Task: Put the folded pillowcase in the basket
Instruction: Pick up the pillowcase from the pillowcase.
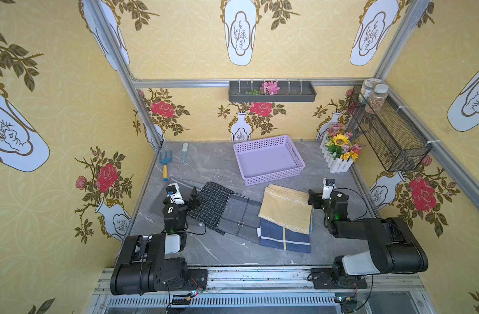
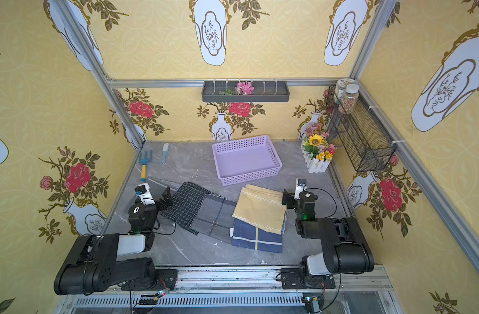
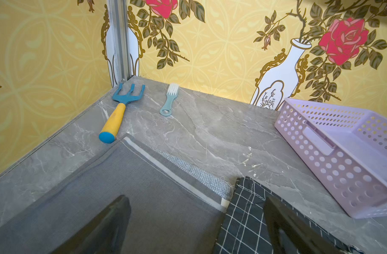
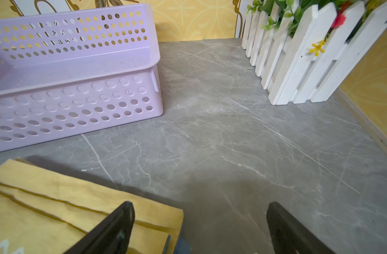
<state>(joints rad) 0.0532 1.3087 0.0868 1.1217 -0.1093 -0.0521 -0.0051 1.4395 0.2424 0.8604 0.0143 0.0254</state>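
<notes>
Grey marble tabletop [image 1: 205,165] in a cell papered with yellow florals: the lavender basket [image 1: 273,176] stands empty near the back wall. The folded yellow pillowcase [image 1: 286,209], the likeliest target, lies on the table just in front of it, stacked on a blue cloth [image 1: 284,239]. Both claws are spread wide and hold nothing. The right gripper [image 4: 201,204] hangs at the yellow fold's edge, and the left gripper [image 3: 197,198] hangs above a flat grey cloth [image 3: 144,187] beside a black checked cloth [image 1: 211,204]. The job looks barely begun, at the approach to the pick. The next move calls for a pinch on the yellow fold alone, then a lift over the basket's near wall. The blue cloth underneath could drag along, and the white picket flower box [image 1: 339,161] crowds the basket's right side. A garden fork [image 1: 165,163] and brush [image 1: 184,152] lie well clear.
</notes>
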